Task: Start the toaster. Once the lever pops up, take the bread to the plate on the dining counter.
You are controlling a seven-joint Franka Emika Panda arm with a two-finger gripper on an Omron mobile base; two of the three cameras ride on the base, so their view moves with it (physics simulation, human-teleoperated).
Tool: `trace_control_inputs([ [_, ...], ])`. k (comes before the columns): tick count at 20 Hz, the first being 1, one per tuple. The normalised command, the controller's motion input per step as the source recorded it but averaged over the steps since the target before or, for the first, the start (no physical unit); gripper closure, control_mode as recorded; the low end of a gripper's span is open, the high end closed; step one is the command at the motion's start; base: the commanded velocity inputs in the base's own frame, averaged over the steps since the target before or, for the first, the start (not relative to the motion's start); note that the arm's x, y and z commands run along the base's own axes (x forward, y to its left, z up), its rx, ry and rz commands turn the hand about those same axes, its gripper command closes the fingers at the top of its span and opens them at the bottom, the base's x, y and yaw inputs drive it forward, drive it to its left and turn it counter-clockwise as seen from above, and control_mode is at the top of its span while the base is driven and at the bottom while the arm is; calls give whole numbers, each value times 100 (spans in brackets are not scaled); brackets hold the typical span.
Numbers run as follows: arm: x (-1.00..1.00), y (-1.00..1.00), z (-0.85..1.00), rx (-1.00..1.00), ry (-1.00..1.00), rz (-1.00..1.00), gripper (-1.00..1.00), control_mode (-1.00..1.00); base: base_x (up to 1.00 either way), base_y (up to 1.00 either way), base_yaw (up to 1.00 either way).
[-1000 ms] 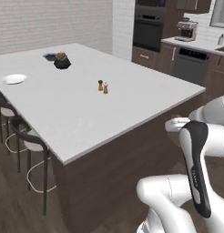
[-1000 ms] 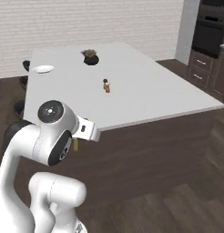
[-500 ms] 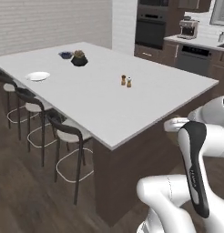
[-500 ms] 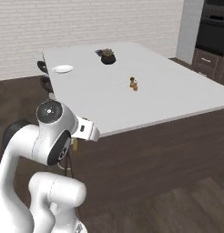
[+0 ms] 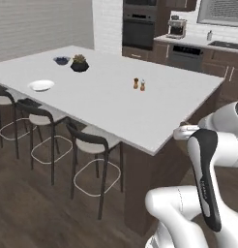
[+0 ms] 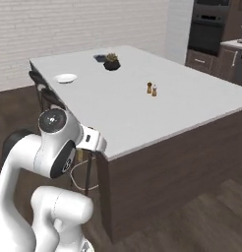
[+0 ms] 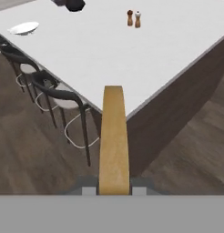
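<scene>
bread (image 7: 114,141) base (fingers too) hidden

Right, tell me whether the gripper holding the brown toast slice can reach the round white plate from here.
Probably not yet: the round white plate sits far along the white island counter, beyond the gripper clamping the brown toast slice near its corner.

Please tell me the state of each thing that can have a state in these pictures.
bread: held edge-on in the pincer
pincer: shut on the bread
plate: empty, on the dining counter
stools: nobody sitting, pushed to the counter edge
</scene>
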Motion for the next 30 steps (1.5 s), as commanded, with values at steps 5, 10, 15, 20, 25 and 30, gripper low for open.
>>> trace_control_inputs([
  [5,0,0,0,0,0,0,100,100,31,100,-40],
  [10,0,0,0,0,0,0,100,100,29,100,-41],
  [15,0,0,0,0,0,0,100,100,31,100,-41],
  [20,0,0,0,0,0,0,100,100,35,100,-40],
  [25,0,0,0,0,0,0,100,100,33,100,-36],
  [30,0,0,0,0,0,0,100,100,19,100,-34],
])
